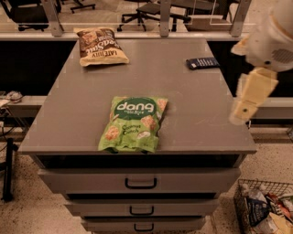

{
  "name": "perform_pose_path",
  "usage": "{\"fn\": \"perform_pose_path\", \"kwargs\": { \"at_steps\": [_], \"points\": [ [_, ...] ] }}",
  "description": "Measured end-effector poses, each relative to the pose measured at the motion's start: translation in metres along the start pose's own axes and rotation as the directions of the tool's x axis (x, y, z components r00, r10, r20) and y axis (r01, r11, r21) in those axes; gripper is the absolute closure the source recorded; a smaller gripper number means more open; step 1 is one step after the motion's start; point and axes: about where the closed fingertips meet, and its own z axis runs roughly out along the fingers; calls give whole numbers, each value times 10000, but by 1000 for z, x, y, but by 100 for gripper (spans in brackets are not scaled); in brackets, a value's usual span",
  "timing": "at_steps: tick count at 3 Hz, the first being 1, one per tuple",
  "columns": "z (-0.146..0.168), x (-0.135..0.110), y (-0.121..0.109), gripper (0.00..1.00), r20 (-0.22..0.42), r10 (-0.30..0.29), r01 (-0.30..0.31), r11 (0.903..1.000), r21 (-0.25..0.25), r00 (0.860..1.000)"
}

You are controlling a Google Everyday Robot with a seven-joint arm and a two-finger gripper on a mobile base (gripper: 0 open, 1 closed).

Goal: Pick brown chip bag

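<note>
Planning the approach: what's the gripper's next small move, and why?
Probably swing the gripper left and toward the far side: it hangs by the right edge of the table, while the brown bag lies at the far-left corner, beyond the green bag.

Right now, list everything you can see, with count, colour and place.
brown bag: 1, dark brown with a cream band, far left corner of the table
green bag: 1, bright green, near the front edge, middle of the table
blue packet: 1, dark blue, flat, far right of the table
table: 1, grey, centre of view
drawers: 3, grey with dark handles, under the tabletop
basket: 1, wire, on the floor at lower right, holding packets
chairs: several, dark, behind the table
hand: 1, cream, in the air at the table's right edge, touching nothing
</note>
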Motion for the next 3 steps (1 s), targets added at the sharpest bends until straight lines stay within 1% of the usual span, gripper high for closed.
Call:
{"fn": "perform_pose_path", "kwargs": {
  "at_steps": [1, 2, 3],
  "points": [
    [27, -45, -50, 0, 830, -74, 33, 9988, 496, 9965],
    [47, -88, -78, 0, 2117, 386, -594, 9939, 930, 9766],
    [40, -102, -97, 0, 2648, 307, -767, 9832, 1654, 9638]
  ]
}}
